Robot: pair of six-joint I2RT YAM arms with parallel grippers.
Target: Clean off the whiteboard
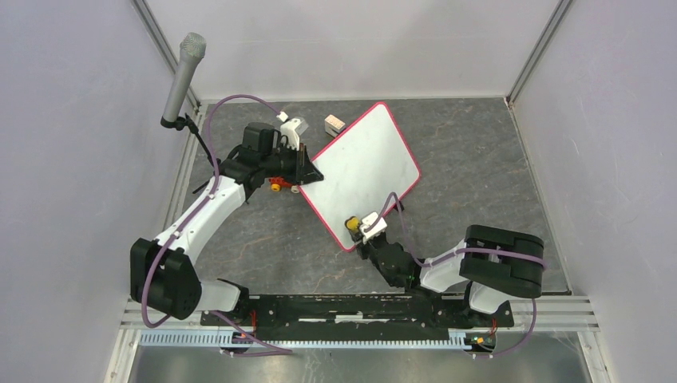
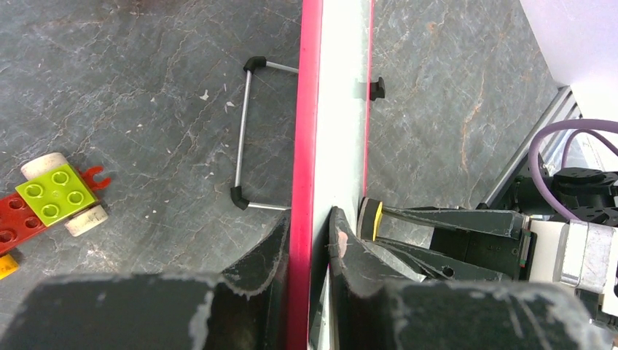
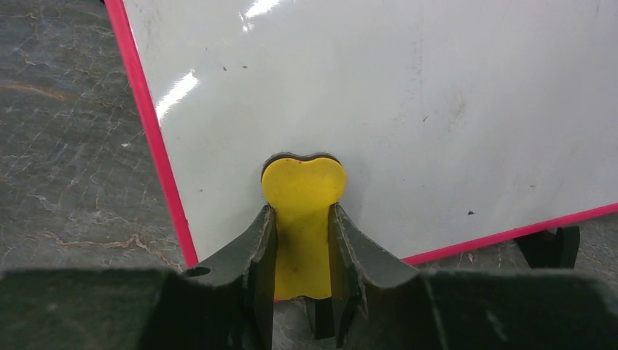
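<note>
Counting one whiteboard (image 1: pixel 363 171), one yellow eraser (image 3: pixel 303 189), two arms. Left arm stretches toward 12 o'clock, left tool (image 2: pixel 310 226) clenched on the board's 9 o'clock rim, a finger on each side. Right arm is folded low, right tool (image 3: pixel 302 219) grasping the eraser, which sits on the board near its 6 o'clock corner. Whiteboard lies mid-table (image 1: pixel 479 159), turned diamond-wise, with a red-pink rim and a nearly clean surface bearing faint specks. One brick toy car (image 2: pixel 55 197) is just beside the left tool.

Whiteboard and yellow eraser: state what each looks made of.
Whiteboard: smooth, glossy coated panel, judging by the bright glare streaks; its pink rim looks like plastic. Eraser: matte yellow, probably plastic or foam, with a dark layer showing beneath, perhaps felt; the look leaves it open.
</note>
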